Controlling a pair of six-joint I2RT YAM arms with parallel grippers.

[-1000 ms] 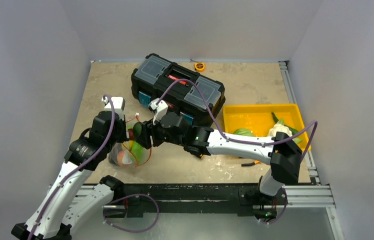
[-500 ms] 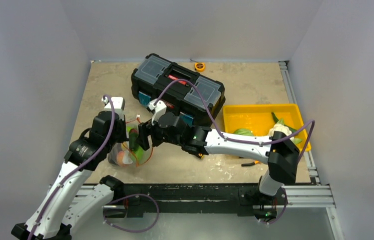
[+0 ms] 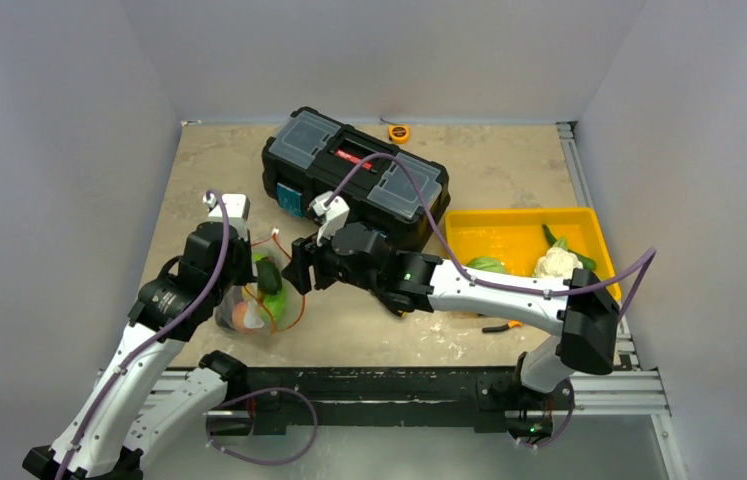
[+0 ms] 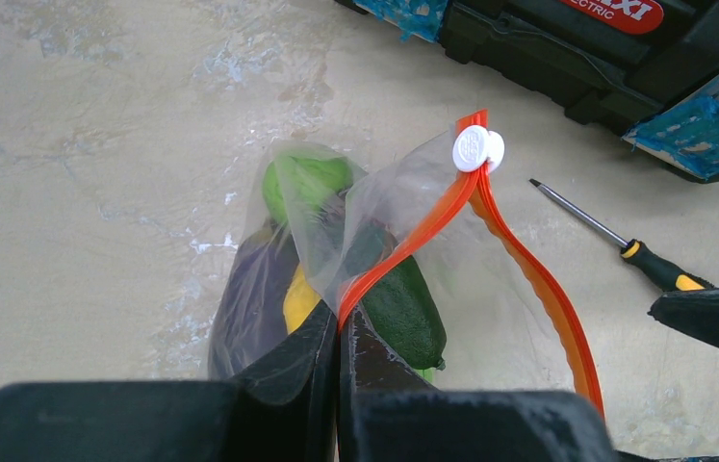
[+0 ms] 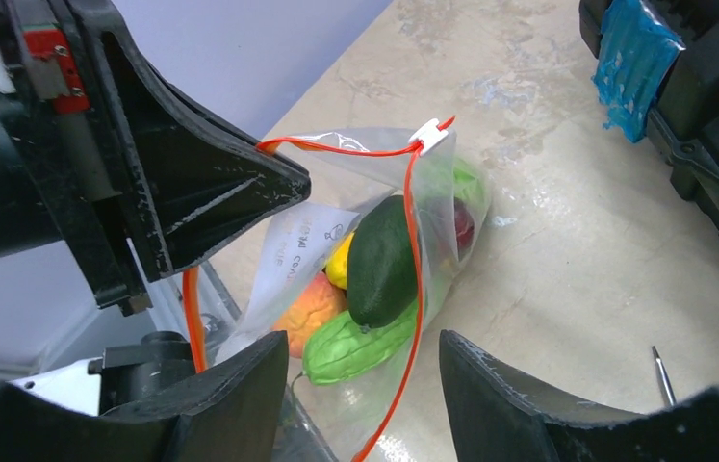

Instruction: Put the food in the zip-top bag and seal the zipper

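Jaws of the left gripper [image 4: 339, 322] are pinched tight on the orange-red zipper [image 4: 403, 245], holding the mouth of the clear bag [image 4: 384, 192] up and open. A white slider [image 4: 477, 149] sits at the strip's far end. Jaws of the right gripper [image 5: 363, 361] are spread wide and hold nothing, near the bag's mouth but apart from it. The bag rests on the counter [image 3: 509, 160] near its left edge, toward the near side, with food [image 5: 346, 346] inside: a dark green piece [image 5: 381, 260], a purple eggplant [image 4: 254, 294] and a yellow piece [image 5: 339, 265] among it. A screwdriver [image 4: 625, 245] lies just beside the bag. A black toolbox [image 3: 354, 185] stands toward the far edge. A yellow tray [image 3: 469, 235] by the right edge holds a cauliflower [image 3: 556, 263] and a cabbage [image 3: 486, 264].
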